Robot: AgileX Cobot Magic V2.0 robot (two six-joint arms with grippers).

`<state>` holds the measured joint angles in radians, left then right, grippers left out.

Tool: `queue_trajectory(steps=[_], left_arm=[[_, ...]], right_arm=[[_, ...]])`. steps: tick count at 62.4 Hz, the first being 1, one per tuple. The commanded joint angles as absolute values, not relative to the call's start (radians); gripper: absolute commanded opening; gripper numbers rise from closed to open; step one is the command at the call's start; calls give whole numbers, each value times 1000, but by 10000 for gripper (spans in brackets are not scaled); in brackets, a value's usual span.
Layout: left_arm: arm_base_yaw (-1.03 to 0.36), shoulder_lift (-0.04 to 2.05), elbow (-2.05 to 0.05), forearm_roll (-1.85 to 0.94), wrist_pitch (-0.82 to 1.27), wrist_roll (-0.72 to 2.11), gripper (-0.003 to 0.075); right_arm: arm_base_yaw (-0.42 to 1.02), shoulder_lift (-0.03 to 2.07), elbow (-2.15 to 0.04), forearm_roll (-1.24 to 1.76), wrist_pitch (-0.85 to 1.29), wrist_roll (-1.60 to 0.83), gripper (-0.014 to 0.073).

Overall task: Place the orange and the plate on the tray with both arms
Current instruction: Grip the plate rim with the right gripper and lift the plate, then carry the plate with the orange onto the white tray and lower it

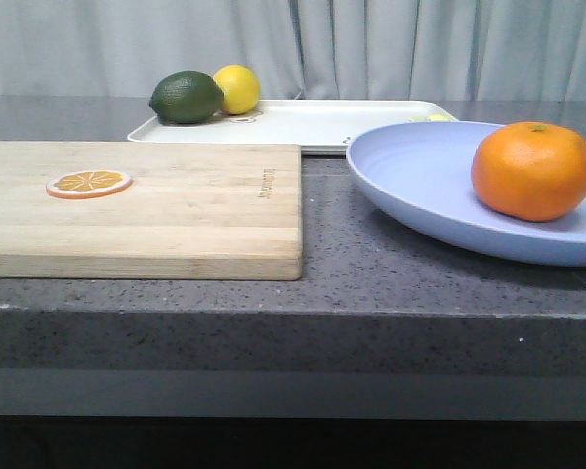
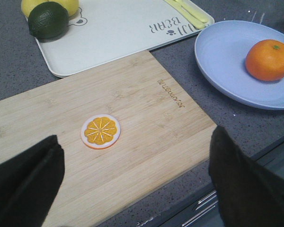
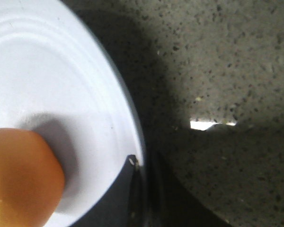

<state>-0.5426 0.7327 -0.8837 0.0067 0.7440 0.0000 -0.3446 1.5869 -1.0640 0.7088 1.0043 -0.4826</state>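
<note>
Resting inside the plate (image 1: 420,176), the orange (image 1: 532,170) sits toward the plate's right half on the dark speckled worktop (image 1: 371,283), with its green stem dimple up. The right gripper (image 3: 143,189) is at the plate's rim: one dark finger lies over the inner side of the rim and the other under or outside it, so the fingers (image 3: 118,198) look closed on the plate's edge, with the orange just beside them on the plate floor.

The left gripper (image 2: 137,184) hangs above the wooden cutting board (image 2: 132,142), its two dark fingers (image 2: 23,184) spread wide apart and holding nothing. Between and just ahead of those fingers lies a thin orange slice (image 2: 101,131), flat on the board. Beyond the board from the fingers is the off-white tray (image 2: 118,33), with dark lettering and a small bear print. On the tray's far corner a dark green avocado (image 2: 48,20) touches a yellow lemon (image 2: 61,4), and pale yellow utensils (image 2: 189,13) lie along its other end. The plate sits beside the board and just in front of the tray, not on it.
</note>
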Motion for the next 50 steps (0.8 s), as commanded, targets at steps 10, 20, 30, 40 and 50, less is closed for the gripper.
queue_trajectory(steps=[10, 20, 30, 40, 50], left_arm=[[-540, 731, -910, 0, 665, -10, 607], [-540, 731, -910, 0, 665, -10, 607], [-540, 731, -910, 0, 665, -10, 607], [-540, 731, -910, 0, 665, -10, 607], [-540, 731, -910, 0, 665, -10, 607]], right_arm=[[-342, 1550, -1108, 755, 1009, -336, -117], [-312, 1551, -1188, 662, 1019, -204, -117], [-244, 1563, -1308, 594, 1022, -105, -117], [-159, 1630, -1467, 593, 1030, -31, -117], [-83, 1742, -1628, 592, 1029, 33, -117]])
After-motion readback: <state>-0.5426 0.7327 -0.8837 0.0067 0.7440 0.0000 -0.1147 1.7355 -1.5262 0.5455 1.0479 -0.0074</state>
